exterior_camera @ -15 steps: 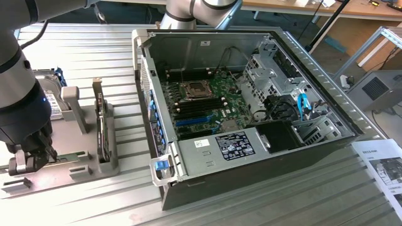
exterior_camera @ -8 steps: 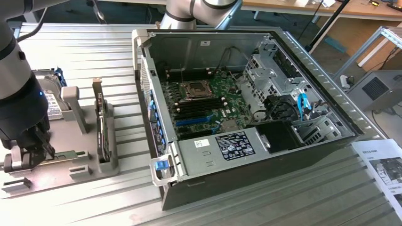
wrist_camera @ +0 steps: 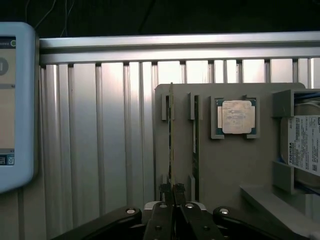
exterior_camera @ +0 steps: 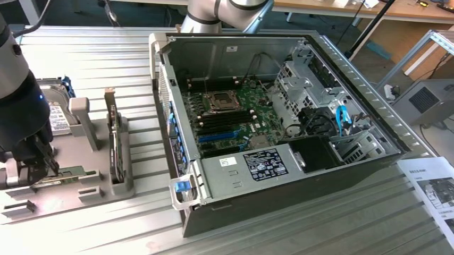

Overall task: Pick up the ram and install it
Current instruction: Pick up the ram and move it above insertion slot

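In the wrist view my gripper (wrist_camera: 172,191) is shut on the near end of a ram (wrist_camera: 171,135), a thin green stick seen edge-on. The stick runs in line with the slot brackets of the grey holder plate (wrist_camera: 220,165). A second ram (wrist_camera: 195,130) stands in the neighbouring slot. In the exterior view the gripper (exterior_camera: 32,171) is low over the plate (exterior_camera: 85,194) at the exterior view's left, with the green ram (exterior_camera: 71,173) beside its fingers. The open computer case (exterior_camera: 234,186) lies to the right, and its black motherboard slots (exterior_camera: 223,119) are exposed.
On the plate sit a CPU (wrist_camera: 236,117), a hard drive (wrist_camera: 305,145) (exterior_camera: 57,114) and an upright expansion card (exterior_camera: 114,143). A light blue screen device (wrist_camera: 15,105) stands beside the plate. A printed sheet (exterior_camera: 433,186) lies at the exterior view's right. The table is ribbed metal.
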Action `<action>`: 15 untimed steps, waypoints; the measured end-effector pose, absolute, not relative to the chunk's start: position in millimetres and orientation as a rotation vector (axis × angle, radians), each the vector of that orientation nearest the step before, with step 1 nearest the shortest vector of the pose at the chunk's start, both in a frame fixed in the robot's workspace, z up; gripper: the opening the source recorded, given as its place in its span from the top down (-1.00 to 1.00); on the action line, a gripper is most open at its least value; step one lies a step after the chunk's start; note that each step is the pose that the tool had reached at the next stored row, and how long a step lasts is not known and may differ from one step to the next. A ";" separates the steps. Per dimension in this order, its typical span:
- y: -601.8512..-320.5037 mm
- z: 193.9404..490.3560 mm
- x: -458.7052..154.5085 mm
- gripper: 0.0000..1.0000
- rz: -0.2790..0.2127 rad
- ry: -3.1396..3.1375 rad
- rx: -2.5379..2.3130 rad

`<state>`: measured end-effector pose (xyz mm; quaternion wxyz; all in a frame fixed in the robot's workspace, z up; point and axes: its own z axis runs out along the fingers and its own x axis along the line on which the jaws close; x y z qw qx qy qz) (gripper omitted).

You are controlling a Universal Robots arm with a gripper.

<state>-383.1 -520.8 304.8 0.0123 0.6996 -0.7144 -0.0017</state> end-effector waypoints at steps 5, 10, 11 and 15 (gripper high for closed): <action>-520.8 312.6 -383.1 0.76 -0.005 -2.227 2.181; -520.8 322.3 -383.1 0.76 -0.005 -2.227 2.181; -520.8 323.7 -383.1 0.76 -0.005 -2.227 2.181; -520.8 329.1 -383.2 0.76 -0.005 -2.227 2.181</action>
